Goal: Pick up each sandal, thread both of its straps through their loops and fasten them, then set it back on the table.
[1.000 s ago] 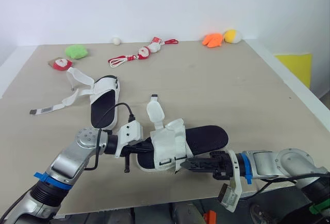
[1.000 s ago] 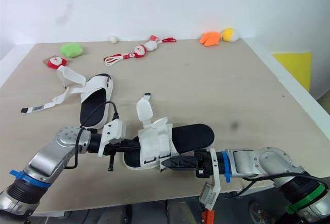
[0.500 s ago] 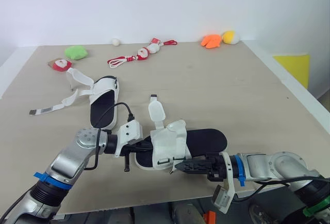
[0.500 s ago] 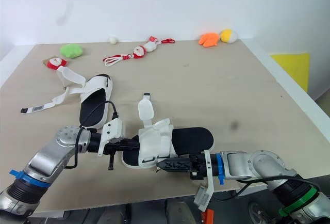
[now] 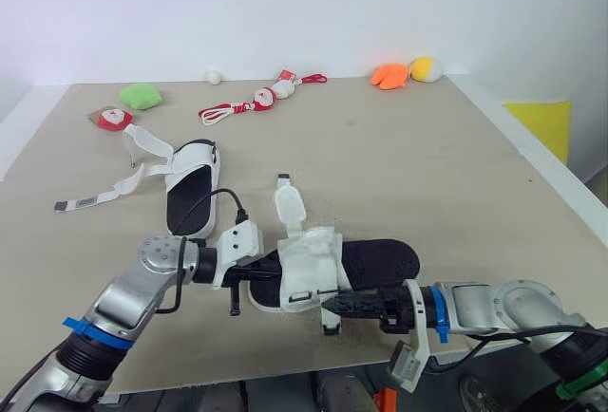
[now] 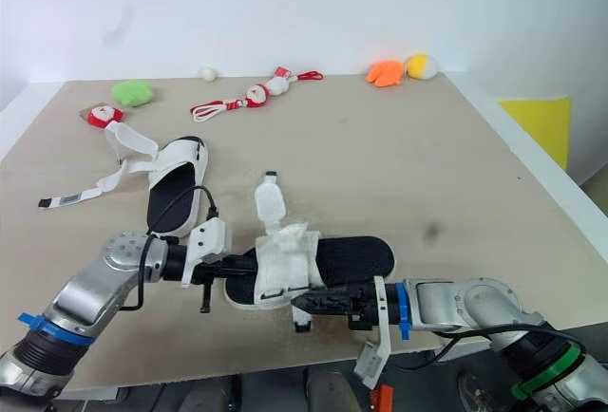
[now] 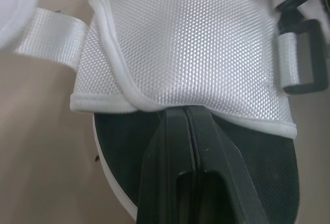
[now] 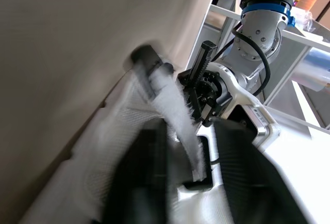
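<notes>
White mesh sandal [image 5: 309, 270] with black footbed [image 5: 382, 258]: left gripper [image 5: 255, 274] at its 9 o'clock shut, tips tucked under the upper [image 7: 191, 43]; right gripper [image 5: 334, 306] at 6 o'clock gaped around a strap [image 8: 178, 115].

Both arms are silver-grey metal with rounded joint housings. The left arm [image 5: 123, 293] carries a blue tape band [image 5: 84, 329], a black cable [image 5: 204, 205] looped over a white wrist block [image 5: 239, 244], and a black two-fingered left end effector [image 7: 186, 111]. The right arm [image 5: 513, 303] has a blue ring [image 5: 436, 302], a green band [image 6: 538, 370], a white bracket [image 5: 408, 363] and a black right end effector [image 5: 332, 306].
</notes>
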